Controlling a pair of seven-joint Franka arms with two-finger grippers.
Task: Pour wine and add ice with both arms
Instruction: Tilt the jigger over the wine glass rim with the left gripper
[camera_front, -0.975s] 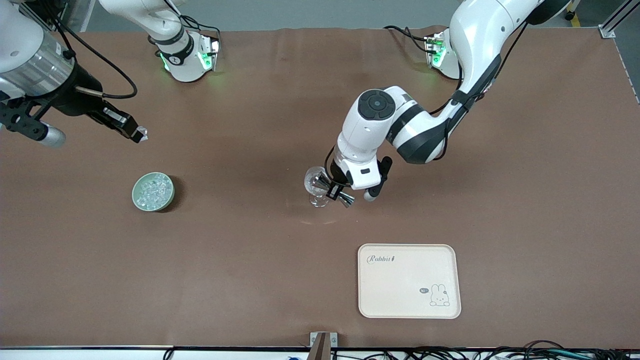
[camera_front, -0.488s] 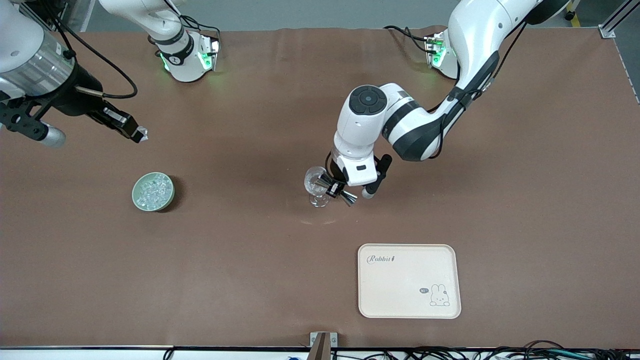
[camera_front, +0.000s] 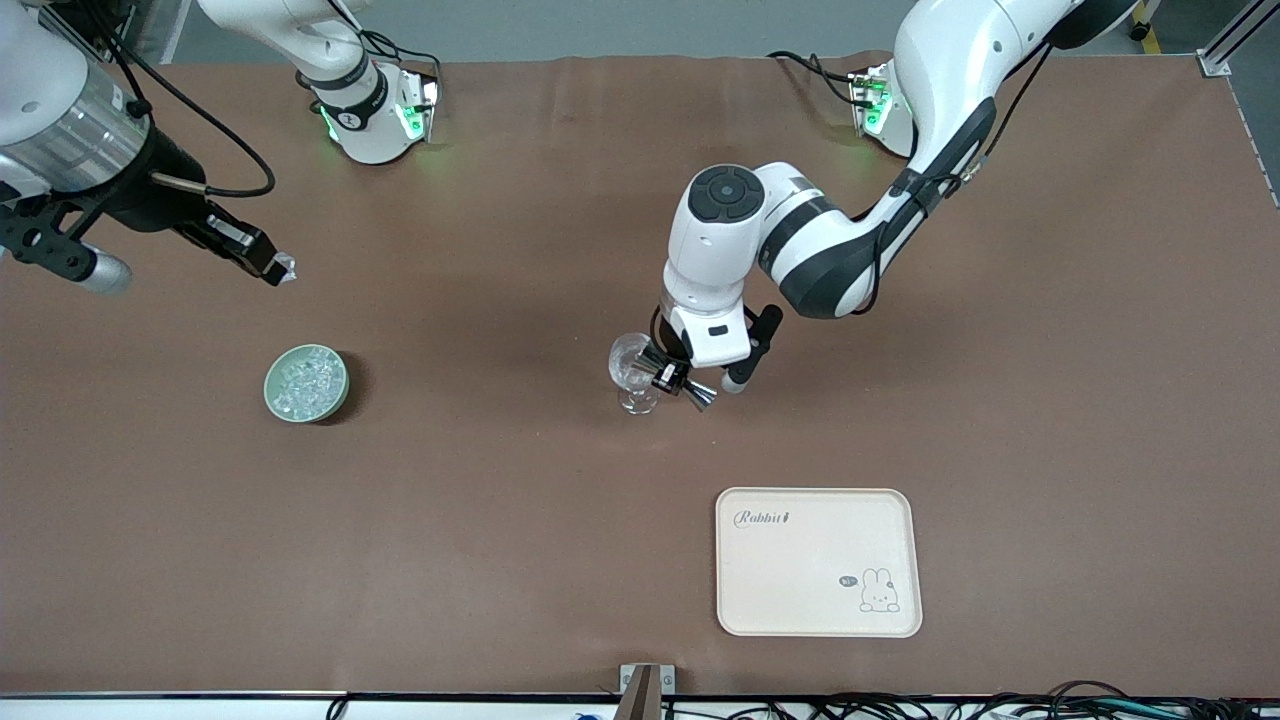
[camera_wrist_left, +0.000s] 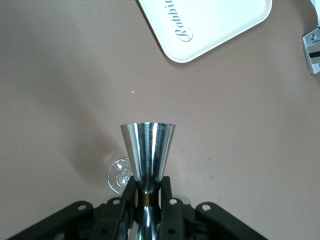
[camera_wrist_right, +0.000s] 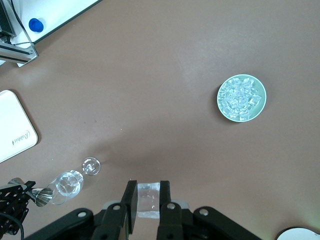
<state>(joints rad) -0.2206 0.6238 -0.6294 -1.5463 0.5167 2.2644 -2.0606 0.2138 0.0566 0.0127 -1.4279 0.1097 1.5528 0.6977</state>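
Note:
My left gripper (camera_front: 668, 376) is shut on the waist of a steel jigger (camera_front: 694, 393), which lies tilted on its side with one end at the rim of the clear stemmed glass (camera_front: 631, 366) standing mid-table. In the left wrist view the jigger (camera_wrist_left: 148, 140) sticks out from my left gripper (camera_wrist_left: 149, 186) over the glass foot (camera_wrist_left: 119, 176). My right gripper (camera_front: 268, 263) is shut on one ice cube (camera_front: 287, 266), up in the air toward the right arm's end. The right wrist view shows that ice cube (camera_wrist_right: 149, 204) between the fingers (camera_wrist_right: 131, 200). More ice (camera_front: 306, 382) fills a green bowl (camera_front: 270, 385).
A cream rabbit tray (camera_front: 818, 600) lies nearer the front camera than the glass, toward the left arm's end. It also shows in the left wrist view (camera_wrist_left: 235, 20) and the right wrist view (camera_wrist_right: 12, 145). The bowl of ice (camera_wrist_right: 220, 102) and the glass (camera_wrist_right: 69, 183) show in the right wrist view.
The left arm's wrist and elbow have swung a little toward the right arm's end while the jigger stays at the glass. The right arm has not moved.

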